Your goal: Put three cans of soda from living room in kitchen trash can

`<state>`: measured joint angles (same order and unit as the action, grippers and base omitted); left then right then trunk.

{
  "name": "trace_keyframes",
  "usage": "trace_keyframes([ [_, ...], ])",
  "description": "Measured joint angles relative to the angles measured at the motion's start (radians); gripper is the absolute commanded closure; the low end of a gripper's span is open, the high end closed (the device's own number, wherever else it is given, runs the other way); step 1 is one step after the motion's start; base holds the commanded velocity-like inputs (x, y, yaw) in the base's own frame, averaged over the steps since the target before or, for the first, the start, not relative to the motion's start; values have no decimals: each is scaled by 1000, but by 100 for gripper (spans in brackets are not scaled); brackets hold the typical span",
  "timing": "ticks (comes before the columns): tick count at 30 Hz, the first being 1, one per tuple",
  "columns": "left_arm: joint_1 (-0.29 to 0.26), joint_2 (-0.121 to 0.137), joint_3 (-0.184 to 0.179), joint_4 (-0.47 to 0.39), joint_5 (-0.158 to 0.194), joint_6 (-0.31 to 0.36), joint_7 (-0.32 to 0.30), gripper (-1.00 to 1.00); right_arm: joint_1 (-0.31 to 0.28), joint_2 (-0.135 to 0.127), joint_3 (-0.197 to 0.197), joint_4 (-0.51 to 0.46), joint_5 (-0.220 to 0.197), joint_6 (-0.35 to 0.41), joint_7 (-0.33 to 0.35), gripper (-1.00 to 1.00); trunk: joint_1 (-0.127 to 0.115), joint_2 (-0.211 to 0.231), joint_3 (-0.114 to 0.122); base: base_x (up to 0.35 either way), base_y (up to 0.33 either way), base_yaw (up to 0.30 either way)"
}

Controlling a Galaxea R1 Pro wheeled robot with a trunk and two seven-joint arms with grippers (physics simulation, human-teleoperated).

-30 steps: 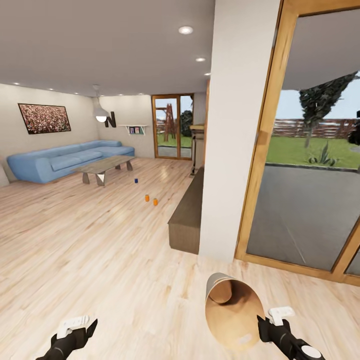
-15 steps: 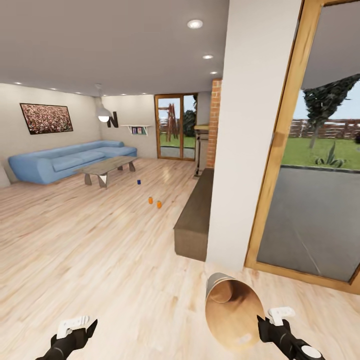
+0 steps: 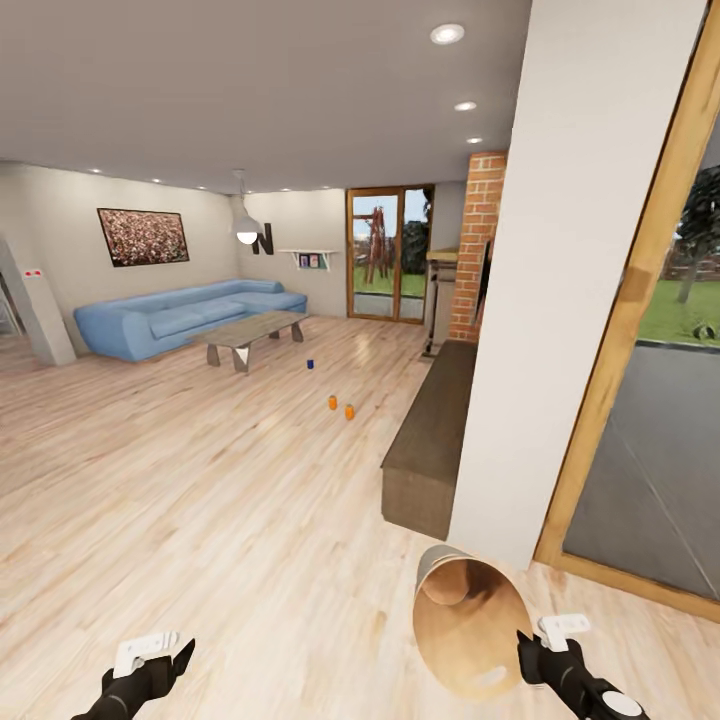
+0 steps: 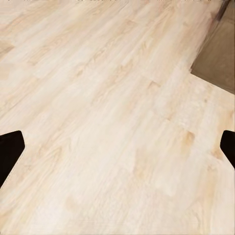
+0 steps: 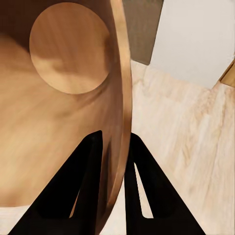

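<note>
Far off on the wood floor of the living room stand the three cans of soda: a blue one [image 3: 311, 364] near the coffee table and two orange ones [image 3: 332, 402] [image 3: 349, 411] close together. The trash can [image 3: 465, 620] tilts with its copper-brown inside facing me, low at the right. My right gripper [image 3: 527, 652] is shut on its rim. In the right wrist view the fingers of the right gripper [image 5: 115, 166] pinch the trash can wall [image 5: 58, 98] between them. My left gripper [image 3: 150, 665] hangs open at the lower left, over bare floor; in its wrist view the left gripper [image 4: 117, 152] holds nothing.
A blue corner sofa [image 3: 180, 315] and wooden coffee table [image 3: 250, 335] stand at the back left. A low dark bench [image 3: 430, 440], a white pillar [image 3: 560, 300] and a brick fireplace [image 3: 478, 240] line the right. A wood-framed glass door [image 3: 650, 420] is at far right.
The whole picture has shifted right and the pillar looms larger, so the camera has moved. Both grippers and the trash can keep their places in view.
</note>
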<state>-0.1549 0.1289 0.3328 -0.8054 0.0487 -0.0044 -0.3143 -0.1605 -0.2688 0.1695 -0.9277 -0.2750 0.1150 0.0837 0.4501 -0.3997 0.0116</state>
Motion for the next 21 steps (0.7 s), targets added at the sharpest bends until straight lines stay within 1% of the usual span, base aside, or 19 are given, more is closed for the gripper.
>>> trace_keyframes([
  [3,0,0,0,0,-1,-1,0,-100,0,0,0,4,0,-1,-1,100,0,0,0,190,72,44],
  [6,0,0,0,0,-1,-2,0,-100,-1,-1,5,76,0,-4,-2,100,0,0,0,189,71,15],
  [9,0,0,0,0,-1,-3,0,-100,-1,-1,7,111,2,-4,-2,100,0,0,0,189,71,7],
  [13,0,0,0,0,-1,-4,0,-100,-2,0,9,88,-1,-5,-2,100,0,0,0,189,71,2],
  [21,0,0,0,0,-1,-4,0,-100,-2,0,12,92,3,-5,-3,100,0,0,0,189,71,0],
])
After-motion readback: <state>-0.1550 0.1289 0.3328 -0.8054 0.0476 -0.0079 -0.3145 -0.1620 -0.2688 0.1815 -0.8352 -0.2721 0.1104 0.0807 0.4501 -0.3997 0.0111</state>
